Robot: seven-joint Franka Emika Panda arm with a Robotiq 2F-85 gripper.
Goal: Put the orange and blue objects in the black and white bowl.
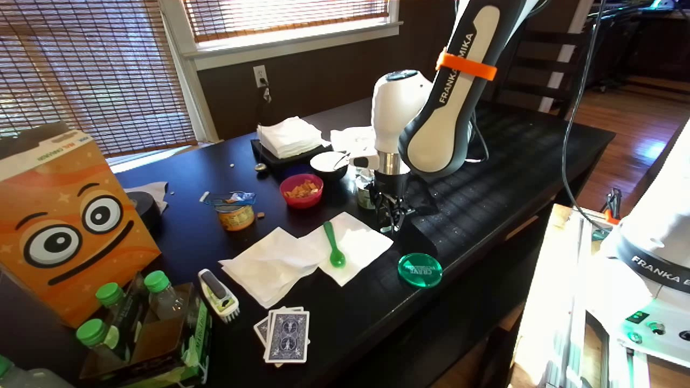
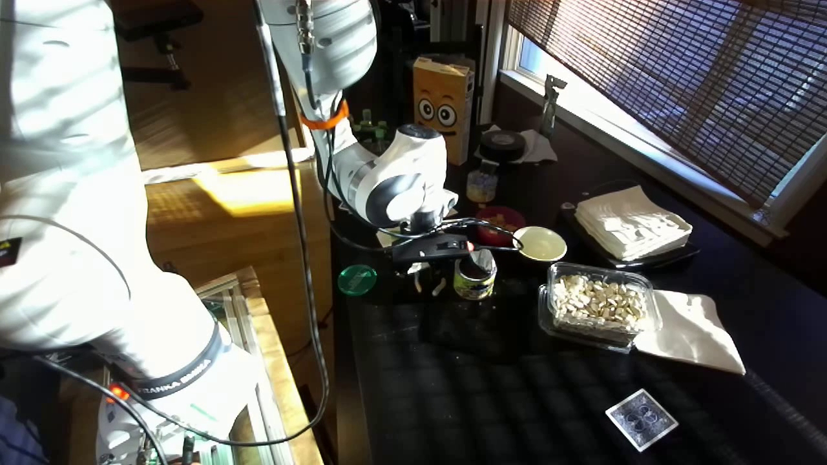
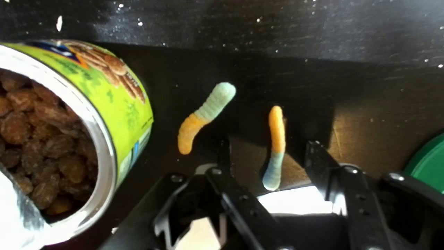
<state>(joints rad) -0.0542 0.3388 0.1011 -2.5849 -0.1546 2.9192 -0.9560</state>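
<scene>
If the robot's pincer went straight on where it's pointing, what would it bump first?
Probably the orange-and-blue gummy worm in line with the open pincer. The pincer might straddle it and touch the dark table first, though: how high it hovers is unclear.

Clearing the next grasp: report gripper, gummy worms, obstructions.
Gripper open. Wrist view: orange-blue gummy worm between fingers, ungripped; second worm nearer open almond-label can. Can stands between gripper and black-and-white bowl.
</scene>
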